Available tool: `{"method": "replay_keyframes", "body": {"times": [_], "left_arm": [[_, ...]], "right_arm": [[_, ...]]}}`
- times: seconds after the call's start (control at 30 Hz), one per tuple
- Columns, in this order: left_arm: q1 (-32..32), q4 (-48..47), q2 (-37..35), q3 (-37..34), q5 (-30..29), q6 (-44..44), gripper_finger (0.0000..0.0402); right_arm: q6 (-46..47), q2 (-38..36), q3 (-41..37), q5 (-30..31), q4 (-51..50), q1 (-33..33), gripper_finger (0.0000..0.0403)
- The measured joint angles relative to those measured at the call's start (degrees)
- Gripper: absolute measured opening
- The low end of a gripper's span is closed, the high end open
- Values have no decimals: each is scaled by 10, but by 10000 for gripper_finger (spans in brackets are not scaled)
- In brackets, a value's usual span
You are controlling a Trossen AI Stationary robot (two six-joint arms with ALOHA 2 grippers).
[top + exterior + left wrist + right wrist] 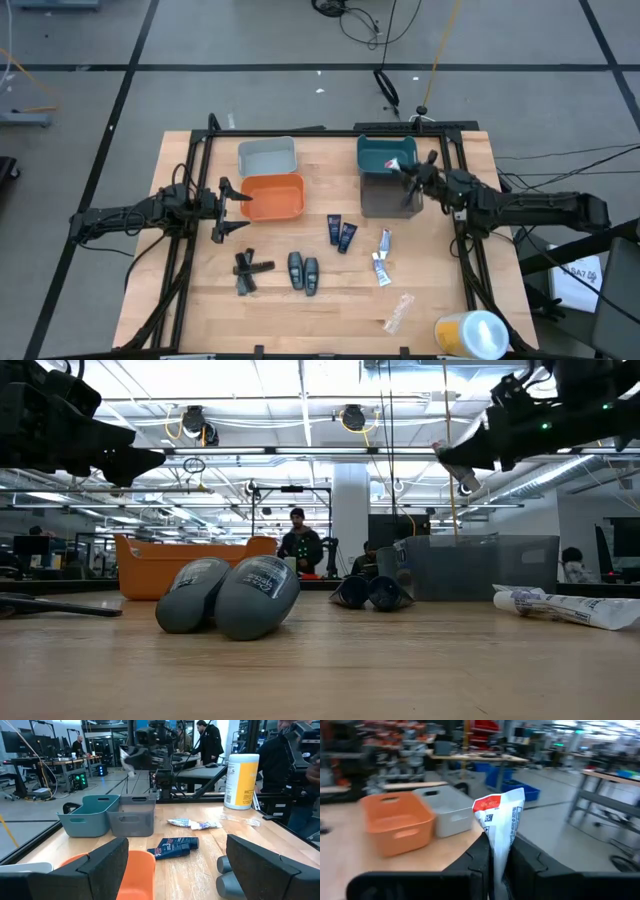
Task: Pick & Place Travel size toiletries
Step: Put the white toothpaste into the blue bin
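Right end effector, closed on a silvery-white crinkled tube with a red-and-white printed end, raised over the teal plastic bin at the far right of the wooden bench; tube pinched low on its body, printed end projecting beyond the fingers, probably so that release drops it straight into a container. Directly beside the teal bin, on its near side, a dark grey plastic bin; which of the two is the target cannot be told.

Left end effector, fingers spread wide and empty, parked at the left edge of the orange plastic bin, with a pale grey plastic bin behind it; presumably waiting clear of the working arm.

Remaining toiletries laid out in a loose row across the middle of the bench, within reach of either arm: two silvery-white tubes, a pair of dark blue tubes, a pair of dark grey oval pieces, and thin black stick-shaped pieces.

Near right corner: clear crinkled wrapper and large yellow-and-white cylinder, both apart from the row.
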Motion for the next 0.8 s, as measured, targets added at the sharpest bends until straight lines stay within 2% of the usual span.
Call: {"method": "replay_keyframes", "body": {"times": [0.2, 0.47, 0.7, 0.8], "left_arm": [[0, 0, 0, 0, 0, 0, 328], [0, 0, 0, 0, 0, 0, 328], [0, 0, 0, 0, 0, 0, 328], [0, 0, 0, 0, 0, 0, 329]], "right_arm": [[23, 13, 2, -3, 14, -79, 43], [54, 31, 2, -7, 8, -134, 43], [72, 72, 2, -64, 21, -170, 43], [73, 95, 3, -67, 25, -185, 43]]}}
